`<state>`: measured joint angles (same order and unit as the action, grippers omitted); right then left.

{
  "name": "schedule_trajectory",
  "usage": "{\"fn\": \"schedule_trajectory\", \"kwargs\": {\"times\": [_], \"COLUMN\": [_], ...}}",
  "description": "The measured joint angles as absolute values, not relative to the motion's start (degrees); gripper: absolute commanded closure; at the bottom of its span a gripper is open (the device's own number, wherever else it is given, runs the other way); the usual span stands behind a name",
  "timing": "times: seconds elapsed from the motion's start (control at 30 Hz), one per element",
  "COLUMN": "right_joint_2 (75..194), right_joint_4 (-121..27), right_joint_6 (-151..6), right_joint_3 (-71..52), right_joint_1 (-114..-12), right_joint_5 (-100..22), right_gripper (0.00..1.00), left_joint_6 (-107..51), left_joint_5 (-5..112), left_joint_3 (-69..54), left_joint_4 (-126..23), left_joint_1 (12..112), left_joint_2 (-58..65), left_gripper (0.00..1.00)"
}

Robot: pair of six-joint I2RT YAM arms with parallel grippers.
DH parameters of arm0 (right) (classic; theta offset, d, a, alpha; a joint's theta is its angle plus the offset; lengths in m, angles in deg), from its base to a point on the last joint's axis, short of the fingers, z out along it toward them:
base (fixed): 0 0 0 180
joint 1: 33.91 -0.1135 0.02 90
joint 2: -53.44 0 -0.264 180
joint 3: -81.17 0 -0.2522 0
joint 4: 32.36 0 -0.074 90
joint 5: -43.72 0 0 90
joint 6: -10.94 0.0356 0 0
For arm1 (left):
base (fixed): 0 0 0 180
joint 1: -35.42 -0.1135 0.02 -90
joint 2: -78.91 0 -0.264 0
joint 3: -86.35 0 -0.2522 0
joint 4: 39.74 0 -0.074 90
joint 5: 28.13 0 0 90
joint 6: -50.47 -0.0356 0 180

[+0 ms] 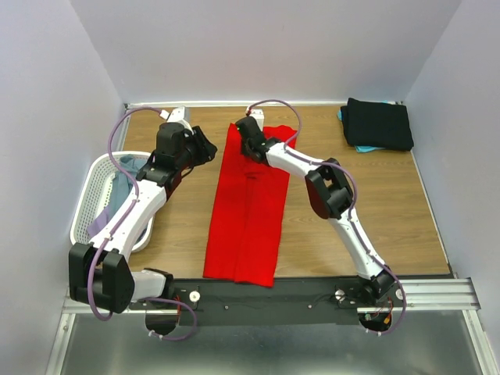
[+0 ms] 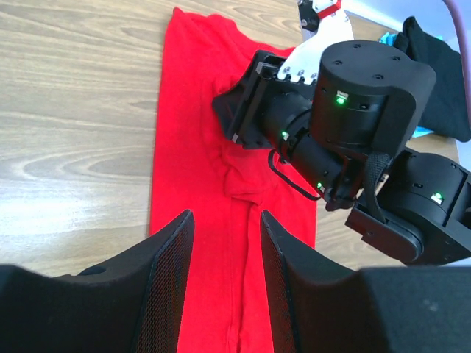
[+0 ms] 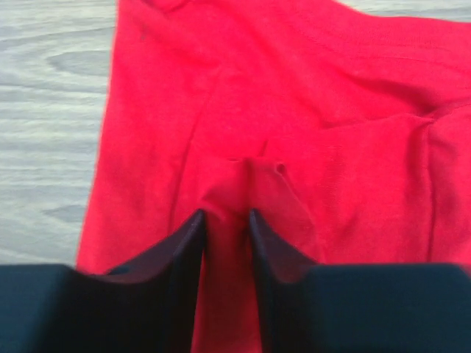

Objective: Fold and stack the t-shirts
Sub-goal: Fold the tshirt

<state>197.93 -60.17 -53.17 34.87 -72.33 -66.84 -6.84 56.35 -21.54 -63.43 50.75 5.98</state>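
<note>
Bright red t-shirt (image 1: 244, 219), soft knit cloth, lies flat mid-table on the wood-grain table (image 1: 391, 211). It is folded lengthwise into a long narrow strip running from the far side to the near edge. Judging by look, it is light and limp with no stiffness. It will sag from any pinch, and the layers may slide apart. Not fragile. A single mid-strip pinch only tents it. Better hold: pinch through all layers at the far end, one arm per corner, so the strip folds over evenly.

Right gripper (image 3: 224, 235) is down on the far part of the strip, closing on a raised ridge of red cloth between both fingers. Left gripper (image 2: 224, 246) hangs over bare table to the left of the strip, jaws spread, nothing between them.

Folded black t-shirt (image 1: 379, 123) sits in the far right corner on a teal t-shirt (image 1: 361, 148), well apart from the red one. White mesh laundry basket (image 1: 82, 215) stands at the left edge with grey-blue cloth (image 1: 119, 187) inside.
</note>
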Motion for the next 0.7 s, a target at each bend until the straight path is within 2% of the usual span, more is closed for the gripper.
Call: {"fn": "schedule_trajectory", "kwargs": {"times": [0.17, 0.37, 0.5, 0.7], "right_joint_2": [197.45, 194.52, 189.23, 179.44], "right_joint_4": [-60.76, -61.83, -62.37, -61.81], "right_joint_6": [-52.76, -52.06, -51.88, -51.03], "right_joint_3": [34.35, 31.77, 28.91, 21.78], "right_joint_1": [-72.44, -72.44, -72.39, -71.63], "right_joint_5": [-69.99, -73.66, -75.80, -78.18], "right_gripper": [0.83, 0.90, 0.95, 0.96], "left_joint_6": [-6.93, -6.93, -6.91, -6.93], "left_joint_5": [55.78, 55.37, 54.84, 54.58], "left_joint_3": [-22.31, -23.90, -24.17, -24.17], "left_joint_4": [-63.15, -62.32, -61.92, -61.25], "left_joint_1": [50.75, 50.75, 50.79, 52.02], "left_joint_2": [5.98, 5.94, 5.11, 2.92], "left_gripper": [0.51, 0.51, 0.51, 0.51]}}
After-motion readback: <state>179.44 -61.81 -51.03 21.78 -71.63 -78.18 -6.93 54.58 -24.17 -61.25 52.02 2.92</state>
